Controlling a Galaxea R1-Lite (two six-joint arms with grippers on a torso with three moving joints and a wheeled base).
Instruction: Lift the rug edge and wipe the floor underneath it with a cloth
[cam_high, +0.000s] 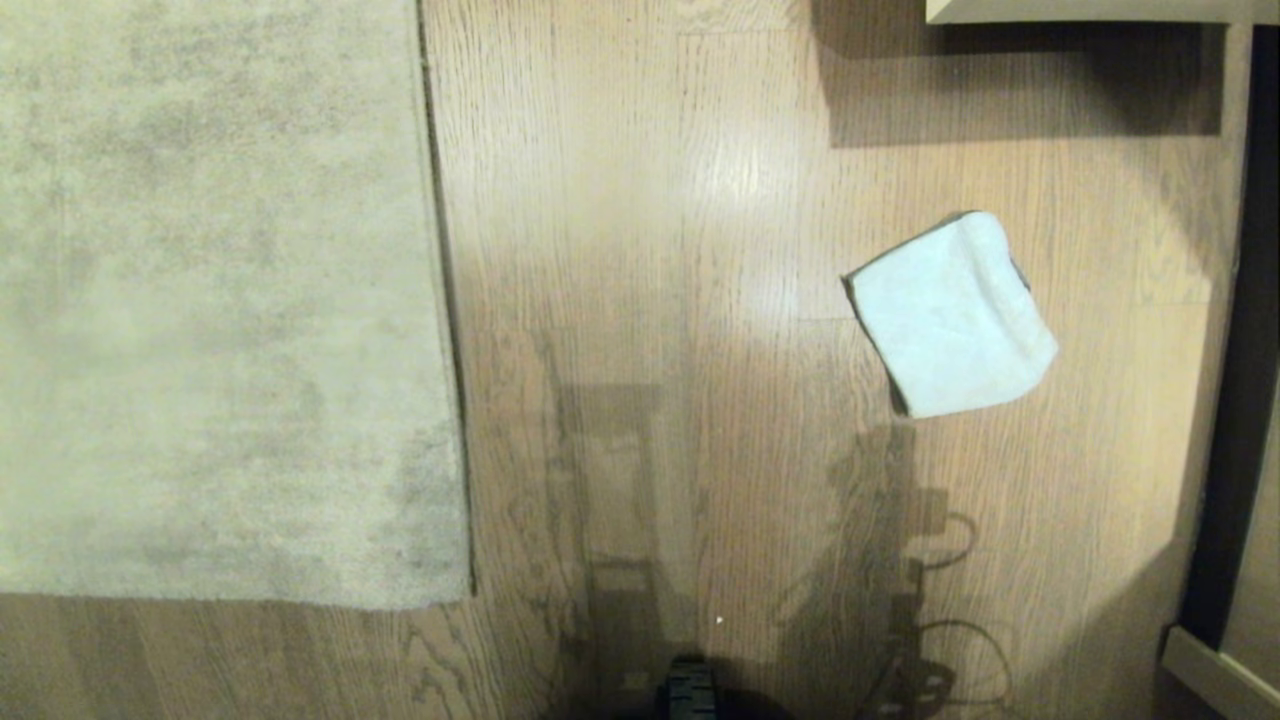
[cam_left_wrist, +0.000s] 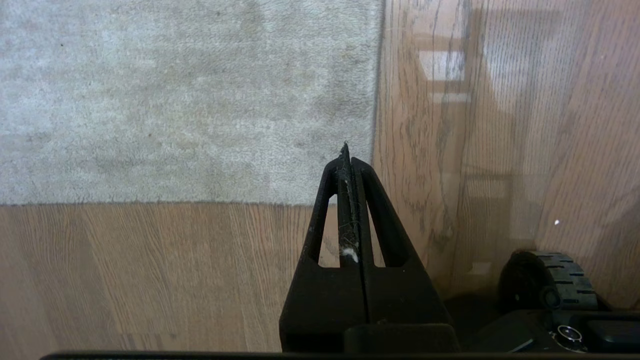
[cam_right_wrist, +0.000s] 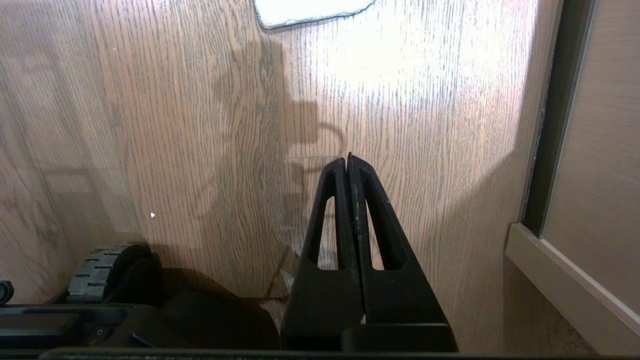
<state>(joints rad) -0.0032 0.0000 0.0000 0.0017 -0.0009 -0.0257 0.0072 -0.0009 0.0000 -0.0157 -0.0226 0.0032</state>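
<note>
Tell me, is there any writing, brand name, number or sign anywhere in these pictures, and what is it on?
None: no words, numbers, brands or signs can be read in any view.
The rug, the wood floor and the pale cloth are all plain.
The left gripper and right gripper are bare black, with no markings.

Pale skirting board (cam_high: 1215, 680) at floor's edge

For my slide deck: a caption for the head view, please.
Pale cloth lies on wood floor, apart from the flat rug edge.
</note>
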